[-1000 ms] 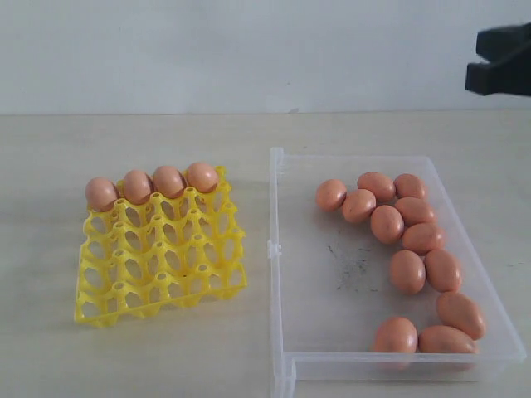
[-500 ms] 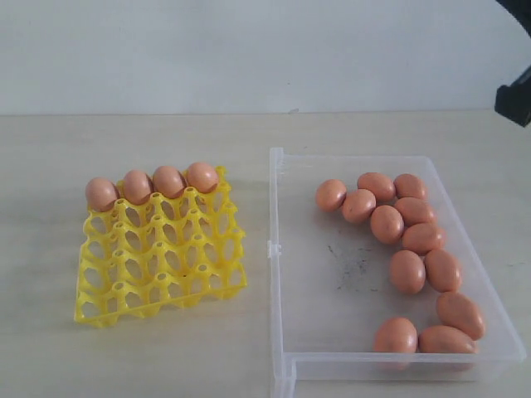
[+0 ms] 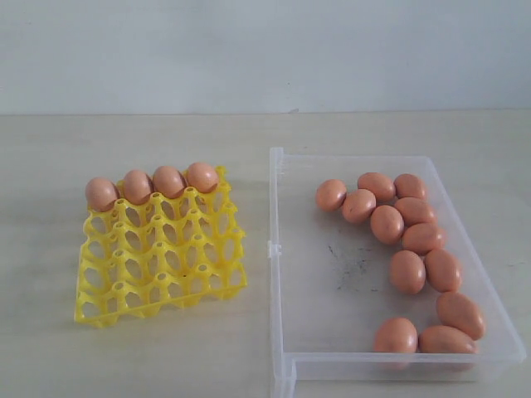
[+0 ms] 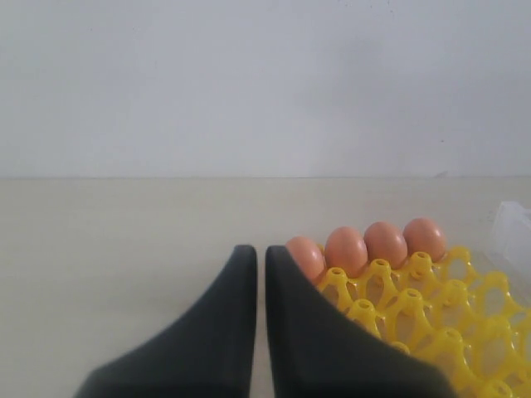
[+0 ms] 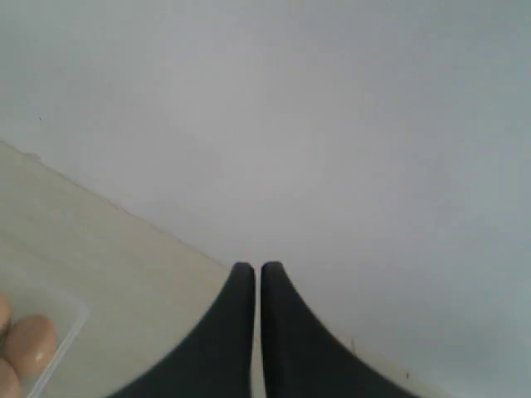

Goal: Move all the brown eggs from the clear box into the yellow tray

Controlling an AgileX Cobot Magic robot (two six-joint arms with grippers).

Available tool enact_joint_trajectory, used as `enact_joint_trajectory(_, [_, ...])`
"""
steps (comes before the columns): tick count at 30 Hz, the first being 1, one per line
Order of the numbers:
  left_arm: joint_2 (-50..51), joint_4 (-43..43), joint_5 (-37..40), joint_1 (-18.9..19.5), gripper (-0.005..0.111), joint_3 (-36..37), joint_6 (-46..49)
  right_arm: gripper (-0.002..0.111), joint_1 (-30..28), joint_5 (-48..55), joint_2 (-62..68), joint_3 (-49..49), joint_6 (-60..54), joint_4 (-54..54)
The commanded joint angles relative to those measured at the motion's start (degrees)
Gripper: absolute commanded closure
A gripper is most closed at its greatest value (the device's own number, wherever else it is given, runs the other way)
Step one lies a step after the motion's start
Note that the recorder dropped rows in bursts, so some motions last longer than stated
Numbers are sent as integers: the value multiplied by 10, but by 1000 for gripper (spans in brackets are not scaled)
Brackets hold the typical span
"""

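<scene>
The yellow tray (image 3: 158,257) lies on the left of the table with several brown eggs (image 3: 152,185) in its far row. Several more brown eggs (image 3: 406,271) lie in the clear box (image 3: 286,274) on the right, mostly along its right side. Neither gripper shows in the exterior view. In the left wrist view my left gripper (image 4: 260,253) is shut and empty, just beside the yellow tray (image 4: 431,315) and its brown eggs (image 4: 365,245). In the right wrist view my right gripper (image 5: 255,269) is shut and empty, pointing at the wall, with the clear box corner (image 5: 70,319) and an egg (image 5: 29,344) at the edge.
The pale wooden table (image 3: 166,137) runs back to a white wall (image 3: 249,50). The box has a small clasp (image 3: 271,248) on its left wall and dark scuffs (image 3: 353,269) on its floor.
The right gripper, seen at the upper right of the exterior view a second ago, has withdrawn to the right and out of that view. Eggs, tray and box have not moved.
</scene>
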Motion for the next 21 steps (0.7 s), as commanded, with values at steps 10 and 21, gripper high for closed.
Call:
enact_joint_trajectory(10, [2, -3, -5, -3, 103, 2, 3, 109, 60, 204, 189, -17, -147, 187])
enact_joint_trajectory(21, [2, -3, -5, -3, 103, 2, 3, 109, 205, 236, 247, -18, -510, 450])
